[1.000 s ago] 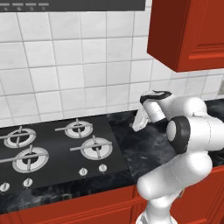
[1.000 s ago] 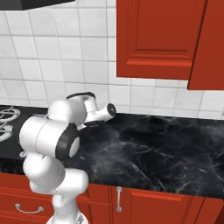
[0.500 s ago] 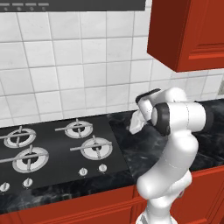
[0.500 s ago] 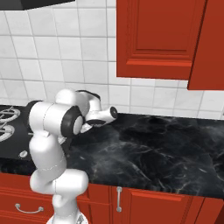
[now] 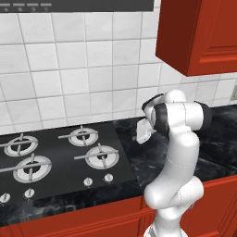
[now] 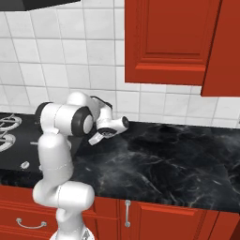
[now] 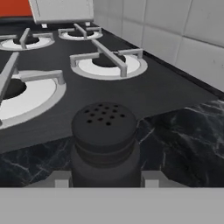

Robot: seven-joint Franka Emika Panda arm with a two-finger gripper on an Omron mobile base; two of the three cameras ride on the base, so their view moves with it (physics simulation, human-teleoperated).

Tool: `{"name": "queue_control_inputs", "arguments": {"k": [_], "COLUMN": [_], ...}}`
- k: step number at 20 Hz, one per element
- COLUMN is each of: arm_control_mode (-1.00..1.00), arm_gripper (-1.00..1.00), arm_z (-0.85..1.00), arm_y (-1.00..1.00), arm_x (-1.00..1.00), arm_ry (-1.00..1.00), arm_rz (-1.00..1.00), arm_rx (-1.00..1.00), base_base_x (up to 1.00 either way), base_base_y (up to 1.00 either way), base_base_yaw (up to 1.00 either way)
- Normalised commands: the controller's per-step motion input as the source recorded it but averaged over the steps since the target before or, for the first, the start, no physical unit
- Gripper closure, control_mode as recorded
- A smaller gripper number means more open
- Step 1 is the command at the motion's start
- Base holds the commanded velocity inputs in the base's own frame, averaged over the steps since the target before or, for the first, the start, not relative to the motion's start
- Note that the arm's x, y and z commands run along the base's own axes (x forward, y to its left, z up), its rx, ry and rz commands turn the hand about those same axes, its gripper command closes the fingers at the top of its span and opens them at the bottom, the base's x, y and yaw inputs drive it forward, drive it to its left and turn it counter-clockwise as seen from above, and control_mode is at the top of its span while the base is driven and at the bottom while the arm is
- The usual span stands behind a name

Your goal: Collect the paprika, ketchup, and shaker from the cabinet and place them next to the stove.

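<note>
Since a second ago the arm has folded its elbow back toward the base and swung the hand left, carrying the gripper (image 5: 141,133) toward the stove (image 5: 60,162) while the base stays put. Seen from the hand, the shaker (image 7: 105,144) sits between the two finger tips, its perforated rounded top nearest the camera and its dark body squeezed at the sides, so the jaws are held well apart and clamped on it. It hangs above the black marble counter (image 6: 178,164), just beside the right edge of the cooktop, not yet set down. I judge the shaker to be light and rigid, with a smooth surface that could slip if the hold loosens; the straight lower body, below the tapering neck, is the safer place to pinch, since the narrowing top would let the pads slide off. Being small and narrow at the base, it may tip if released before it stands flat on the counter. The red cabinet (image 6: 171,40) hangs above the counter.
</note>
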Motion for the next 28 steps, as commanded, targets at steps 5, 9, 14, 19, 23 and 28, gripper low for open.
{"name": "queue_control_inputs", "arguments": {"k": [5, 9, 14, 19, 23, 28], "arm_control_mode": [-1.00, -1.00, -1.00, -1.00, -1.00, -1.00], "arm_gripper": [-1.00, -1.00, -1.00, -1.00, -1.00, -1.00], "arm_z": [-0.22, 0.00, 0.11, 0.51, 0.73, 0.86], "arm_y": [0.08, 0.00, -0.05, -0.01, 0.00, -0.01], "arm_x": [0.05, 0.00, -0.21, -0.37, -0.46, -0.68], "arm_ry": [0.01, 0.00, 0.00, -0.05, -0.06, -0.07], "arm_rz": [0.02, 0.00, 0.00, 0.03, 0.00, 0.00], "arm_rx": [0.00, 0.00, 0.00, 0.00, 0.00, 0.00], "base_base_x": [0.00, 0.00, 0.00, 0.00, 0.00, 0.00], "base_base_y": [0.00, 0.00, 0.00, 0.00, 0.00, 0.00], "base_base_yaw": [0.00, 0.00, 0.00, 0.00, 0.00, 0.00]}}
